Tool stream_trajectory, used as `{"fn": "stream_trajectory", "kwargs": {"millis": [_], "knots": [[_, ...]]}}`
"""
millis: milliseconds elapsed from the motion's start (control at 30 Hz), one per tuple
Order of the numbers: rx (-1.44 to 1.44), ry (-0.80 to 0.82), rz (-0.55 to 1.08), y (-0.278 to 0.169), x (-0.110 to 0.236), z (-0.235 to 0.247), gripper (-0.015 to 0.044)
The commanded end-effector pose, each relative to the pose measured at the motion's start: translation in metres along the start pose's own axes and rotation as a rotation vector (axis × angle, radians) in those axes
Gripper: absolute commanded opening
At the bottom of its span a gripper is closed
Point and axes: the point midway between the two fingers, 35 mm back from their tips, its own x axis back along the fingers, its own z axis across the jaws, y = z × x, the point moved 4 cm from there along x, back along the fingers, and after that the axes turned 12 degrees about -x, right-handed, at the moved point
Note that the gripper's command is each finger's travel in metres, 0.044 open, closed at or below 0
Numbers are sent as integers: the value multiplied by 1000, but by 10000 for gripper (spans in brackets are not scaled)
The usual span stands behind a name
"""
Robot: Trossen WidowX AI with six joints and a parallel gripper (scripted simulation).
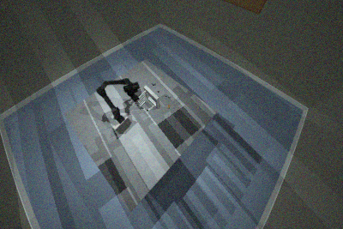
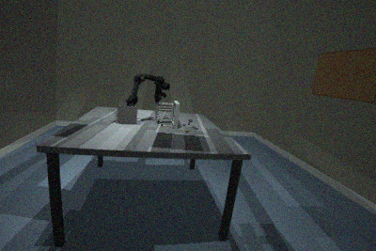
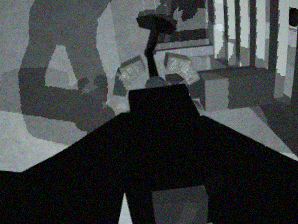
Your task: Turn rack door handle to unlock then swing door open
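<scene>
My gripper (image 1: pixel 136 97) (image 2: pixel 160 100) (image 3: pixel 162 124) is at the left side of the small white rack (image 1: pixel 148 102) (image 2: pixel 177 112). In the wrist view, its two pale pads stand apart on either side of the dark handle (image 3: pixel 156 21), and the gripper is open around it. The handle's stem rises between the pads, and its wide dark end shows beyond them. Pale bars of the rack (image 3: pixel 231 27) show at the right of the wrist view. The door's edge cannot be told apart from the frame, so its angle is unclear.
The arm's base stands behind a grey box-like block (image 1: pixel 123 126) (image 2: pixel 127 115) on the table (image 2: pixel 141 153). Several small dark pieces and an orange one (image 1: pixel 169 106) lie right of the rack. Strong shadows and striped light cross the table.
</scene>
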Motion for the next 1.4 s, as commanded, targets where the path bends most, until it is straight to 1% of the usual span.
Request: {"fn": "stream_trajectory", "kwargs": {"millis": [0, 367, 767, 1100, 1133, 1367], "knots": [[-53, 4, -3, 1, 1, 8, 15], [-193, 5, -2, 2, 1, 29, 15], [-201, 5, -2, 2, 1, 31, 15], [-201, 5, -2, 2, 1, 31, 278], [-201, 5, -2, 2, 1, 31, 287], [-217, 6, -26, 1, 11, 31, 287]]}}
